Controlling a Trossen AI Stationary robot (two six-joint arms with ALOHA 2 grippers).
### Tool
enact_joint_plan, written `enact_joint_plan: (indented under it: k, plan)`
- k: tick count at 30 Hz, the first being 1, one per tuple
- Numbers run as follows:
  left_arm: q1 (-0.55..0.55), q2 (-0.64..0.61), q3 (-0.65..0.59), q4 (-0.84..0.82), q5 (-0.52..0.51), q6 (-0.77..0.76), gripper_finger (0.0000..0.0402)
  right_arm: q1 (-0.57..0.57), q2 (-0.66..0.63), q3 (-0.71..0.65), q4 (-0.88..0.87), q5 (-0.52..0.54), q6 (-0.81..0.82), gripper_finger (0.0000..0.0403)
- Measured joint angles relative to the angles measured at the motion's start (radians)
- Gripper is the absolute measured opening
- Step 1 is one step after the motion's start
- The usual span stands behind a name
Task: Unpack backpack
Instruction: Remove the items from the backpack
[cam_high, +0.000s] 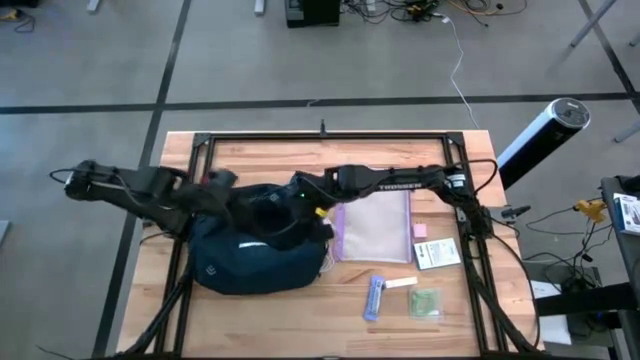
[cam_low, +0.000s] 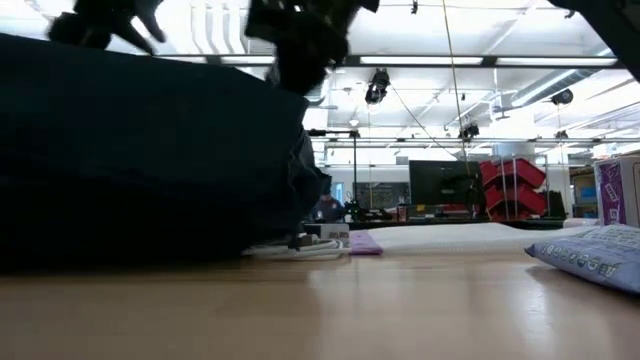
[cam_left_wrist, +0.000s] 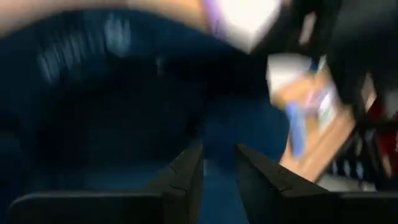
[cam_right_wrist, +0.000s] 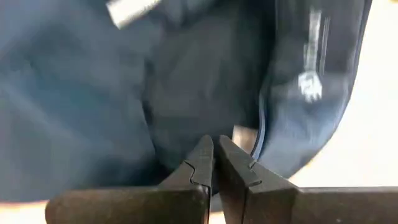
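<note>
The backpack (cam_high: 255, 262) lies on the left half of the worktop (cam_high: 300, 325), with both arms over its upper edge. To its right, several items are already out: a clear pouch (cam_high: 375, 228) just beside the backpack, a white card (cam_high: 437, 253), a small pink item (cam_high: 420, 230), a blue packet (cam_high: 374, 297) and a green packet (cam_high: 426, 303). Judged from this, unpacking is well under way; whether anything remains inside cannot be told. The left gripper (cam_left_wrist: 219, 163) hangs over the dark fabric, fingers slightly apart with nothing visible between them. The right gripper (cam_right_wrist: 215, 152) points into the backpack, fingers together and empty.
</note>
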Motion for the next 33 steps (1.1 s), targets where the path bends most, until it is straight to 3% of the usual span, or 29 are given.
enact_joint_plan:
  k: [7,11,16,21,24,27,33]
  plan:
    - [-0.054,0.098,-0.002,-0.352,0.144,-0.227,0.0077,0.000,0.000,-0.011,-0.035,-0.008,-0.022,0.0000]
    - [-0.056,0.102,-0.032,-0.498,0.232,-0.247,0.0077,0.009,0.000,-0.013,-0.033,-0.007,0.016,0.0000]
    - [-0.016,0.028,-0.141,-0.490,0.200,-0.213,0.0077,0.018,0.004,-0.067,0.035,-0.009,0.104,0.0000]
    - [0.062,-0.042,-0.261,-0.473,0.016,-0.145,0.0077,0.055,0.004,-0.140,0.081,-0.007,0.188,0.0000]
    - [0.159,-0.072,-0.306,-0.421,-0.060,-0.027,0.0077,0.090,0.004,-0.159,0.102,-0.010,0.222,0.0000]
    - [0.295,-0.069,-0.275,-0.359,-0.099,0.144,0.0077,0.126,0.004,-0.166,0.162,-0.036,0.227,0.0000]
    - [0.640,-0.013,-0.184,-0.087,-0.116,0.627,0.0077,0.175,0.002,-0.155,0.293,-0.114,0.233,0.0000]
